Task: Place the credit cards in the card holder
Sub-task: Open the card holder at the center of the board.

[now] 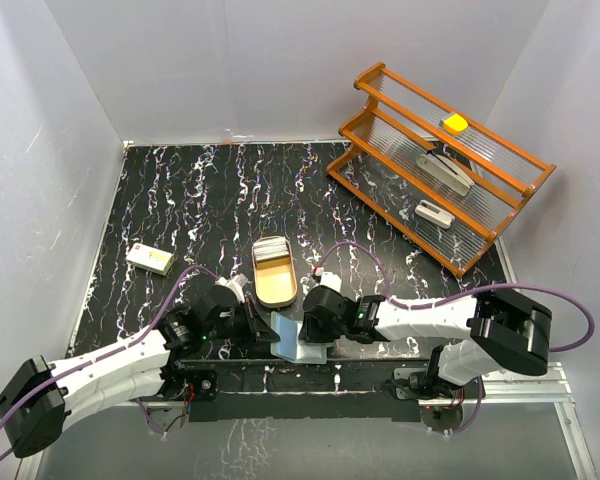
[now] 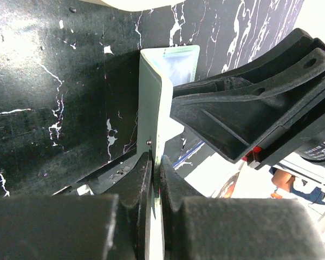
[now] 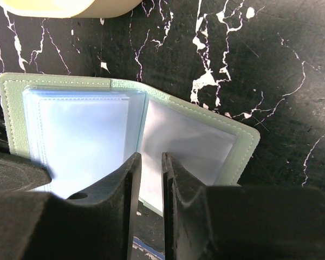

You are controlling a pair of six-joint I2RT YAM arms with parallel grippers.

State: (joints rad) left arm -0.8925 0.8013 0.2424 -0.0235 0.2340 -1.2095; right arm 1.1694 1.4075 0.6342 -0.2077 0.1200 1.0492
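The card holder (image 1: pixel 290 340), a pale teal-green bifold, lies open near the table's front edge between both grippers. My left gripper (image 2: pixel 156 162) is shut on the edge of its cover flap (image 2: pixel 151 97), which stands upright. In the right wrist view the card holder (image 3: pixel 81 130) shows its pale blue pockets. My right gripper (image 3: pixel 151 160) hovers over its middle, by the fold, jaws a narrow gap apart, with nothing visibly pinched. The credit cards (image 1: pixel 270 248), a grey-white stack, rest at the far end of the oval tan wooden tray (image 1: pixel 276 285), just behind the holder.
An orange wooden rack (image 1: pixel 440 165) stands at the back right, holding a yellow item (image 1: pixel 455 123) and white objects. A small white box (image 1: pixel 150 258) lies at the left. White walls enclose the black marbled table (image 1: pixel 380 240).
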